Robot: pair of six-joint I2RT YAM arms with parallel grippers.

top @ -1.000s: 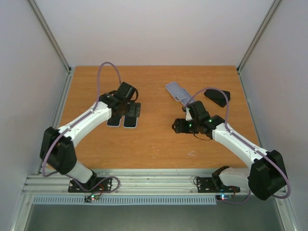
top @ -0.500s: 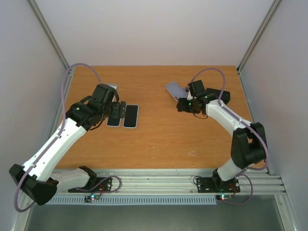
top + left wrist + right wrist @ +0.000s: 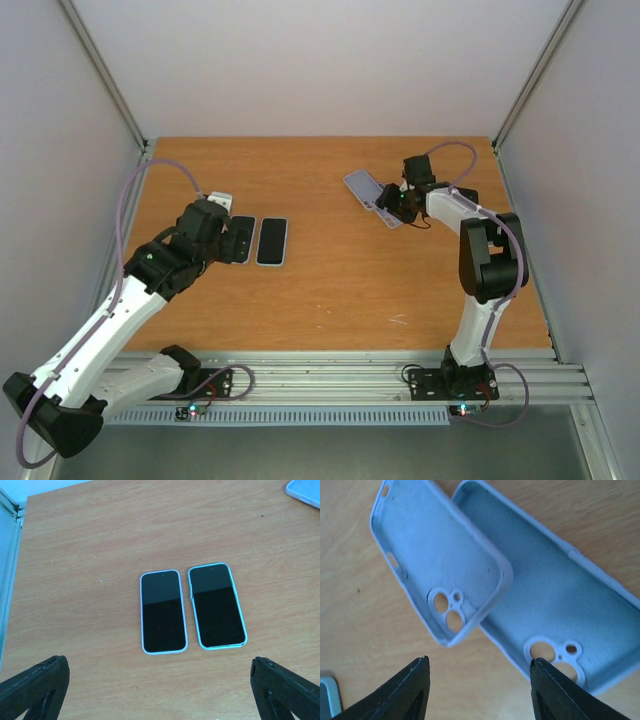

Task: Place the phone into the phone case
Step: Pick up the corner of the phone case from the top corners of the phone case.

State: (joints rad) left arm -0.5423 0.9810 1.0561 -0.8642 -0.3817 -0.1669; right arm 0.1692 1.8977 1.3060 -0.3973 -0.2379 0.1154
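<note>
Two dark-screened phones lie side by side on the wooden table: one with a pale lilac rim [image 3: 163, 611] [image 3: 245, 225], one with a cyan rim [image 3: 217, 605] [image 3: 271, 241]. My left gripper [image 3: 160, 695] [image 3: 232, 243] hangs open just short of their near ends, holding nothing. Two empty pale-blue phone cases lie inside up at the far right, one case [image 3: 435, 555] overlapping the other case [image 3: 555, 595] [image 3: 362, 186]. Above their camera-hole ends hovers my right gripper [image 3: 480, 675] [image 3: 393, 205], open, its fingertips [image 3: 412, 687] either side of the lower case's edge.
A teal corner of something [image 3: 327, 695] shows at the lower left of the right wrist view. A metal rail [image 3: 320, 375] runs along the table's near edge. Frame posts and pale walls close in the left, right and far sides.
The right arm has swung to the far right and lowered its gripper over the cases, jaws narrowing. The left arm has drawn back left, uncovering more of the phones.
</note>
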